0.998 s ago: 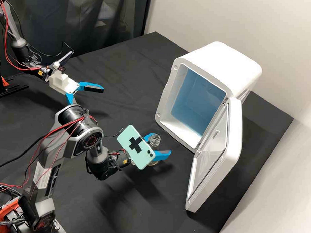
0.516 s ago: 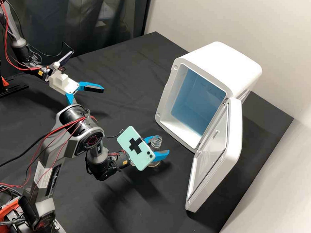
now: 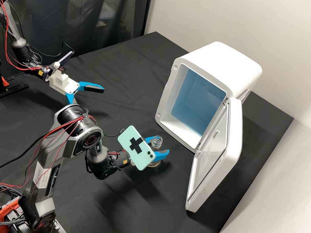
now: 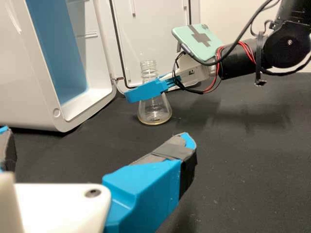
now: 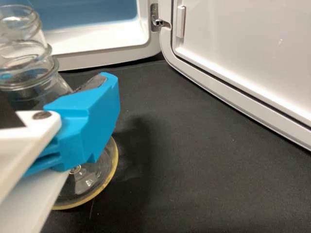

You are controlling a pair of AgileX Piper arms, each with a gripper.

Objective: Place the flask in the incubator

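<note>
The flask [image 3: 156,141] is clamped at its neck by the right gripper [image 3: 159,145]; it should be kept upright when lifted toward the incubator [image 3: 221,59]

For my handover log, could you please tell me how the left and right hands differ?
The left hand hangs open and empty; the right hand is shut on the neck of the flask. The left hand is far from the incubator; the right hand is near its opening. Both have blue fingers.
</note>
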